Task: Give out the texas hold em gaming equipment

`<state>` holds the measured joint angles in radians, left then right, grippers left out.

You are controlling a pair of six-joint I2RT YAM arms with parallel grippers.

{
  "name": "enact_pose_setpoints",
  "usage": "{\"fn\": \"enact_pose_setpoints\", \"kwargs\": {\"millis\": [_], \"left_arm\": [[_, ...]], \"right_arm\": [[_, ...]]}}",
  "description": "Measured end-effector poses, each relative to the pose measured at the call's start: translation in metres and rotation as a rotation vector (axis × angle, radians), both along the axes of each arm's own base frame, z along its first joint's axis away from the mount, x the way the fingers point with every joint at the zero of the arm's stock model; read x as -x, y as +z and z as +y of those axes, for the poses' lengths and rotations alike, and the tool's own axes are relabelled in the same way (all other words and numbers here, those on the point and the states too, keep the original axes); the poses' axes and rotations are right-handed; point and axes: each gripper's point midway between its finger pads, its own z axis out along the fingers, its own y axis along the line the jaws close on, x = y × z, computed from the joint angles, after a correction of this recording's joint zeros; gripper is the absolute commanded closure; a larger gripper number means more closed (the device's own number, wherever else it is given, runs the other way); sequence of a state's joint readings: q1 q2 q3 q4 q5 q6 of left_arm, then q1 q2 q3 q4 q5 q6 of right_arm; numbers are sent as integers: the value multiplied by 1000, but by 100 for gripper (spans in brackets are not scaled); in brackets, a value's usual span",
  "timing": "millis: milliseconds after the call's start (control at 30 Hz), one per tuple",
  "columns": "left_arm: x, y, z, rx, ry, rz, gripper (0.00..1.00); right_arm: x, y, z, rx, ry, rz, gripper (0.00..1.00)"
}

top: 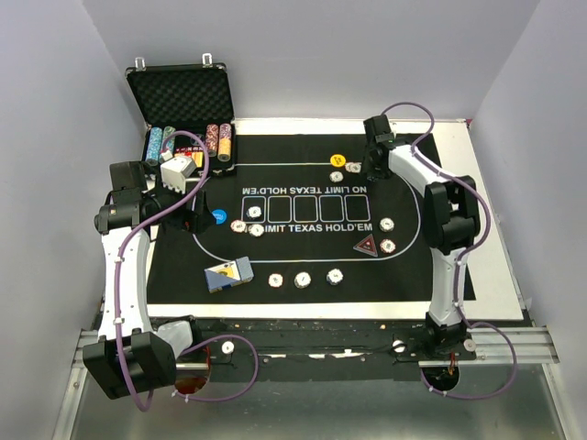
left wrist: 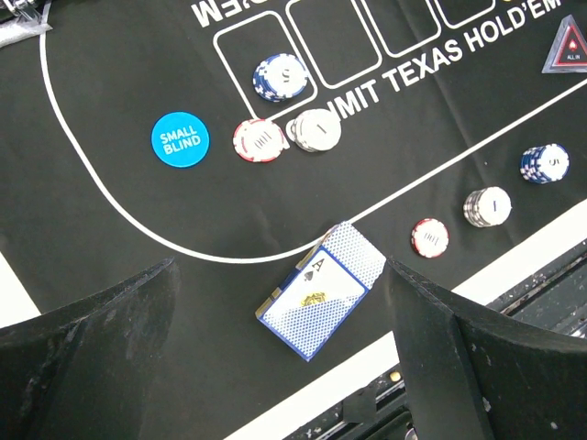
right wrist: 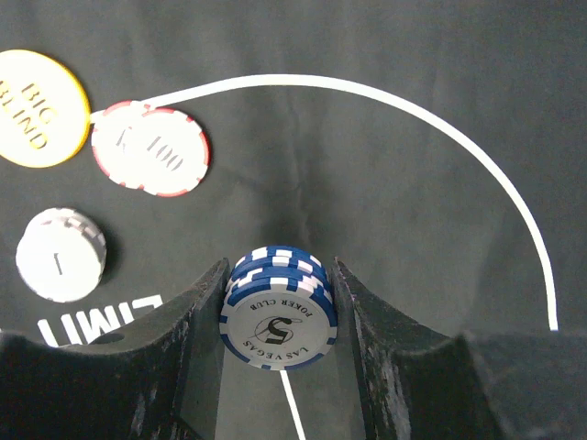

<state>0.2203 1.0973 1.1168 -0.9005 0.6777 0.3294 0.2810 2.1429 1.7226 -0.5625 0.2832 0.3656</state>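
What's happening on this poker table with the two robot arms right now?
Two robot arms are setting out Texas Hold'em gear on the black mat. The right pincer is closed on a stack of blue-and-white 5 chips, at the far side next to the yellow Big Blind button. The left pincer hangs open and empty behind the blue-backed card deck, near the blue Small Blind button. Several chip stacks already sit around the mat, and the open case holds more.

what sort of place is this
Probably a robot test bench, not a card room: plain white walls box in the table, a left arm and right arm are bolted at its edge, and a hold'em mat carries poker chips.
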Motion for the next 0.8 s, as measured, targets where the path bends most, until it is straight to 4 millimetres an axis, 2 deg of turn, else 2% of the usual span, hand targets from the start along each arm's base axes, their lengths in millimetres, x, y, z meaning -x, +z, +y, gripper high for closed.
{"fn": "enact_pose_setpoints", "kwargs": {"millis": [133,300,367,633,700,800], "left_arm": [[0,0,1,-1,1,1,1],[1,0,1,-1,2,4,1],[1,1,1,-2,3,2,1],[2,0,3,-5,4,4,1],[2,0,3,-5,4,5,1],[2,0,3,-5,3,6,1]], "right_arm": [[-8,-15,-5,6,-13,22,56],[-15,-36,-3,8,-11,56,27],[-19,-34,-1,5,-10,49,21],[-19,-26,-1,3,-10,45,19],[-13,-17,0,-1,-5,34,18],[3,17,2,-12,7,-7,18]]}}
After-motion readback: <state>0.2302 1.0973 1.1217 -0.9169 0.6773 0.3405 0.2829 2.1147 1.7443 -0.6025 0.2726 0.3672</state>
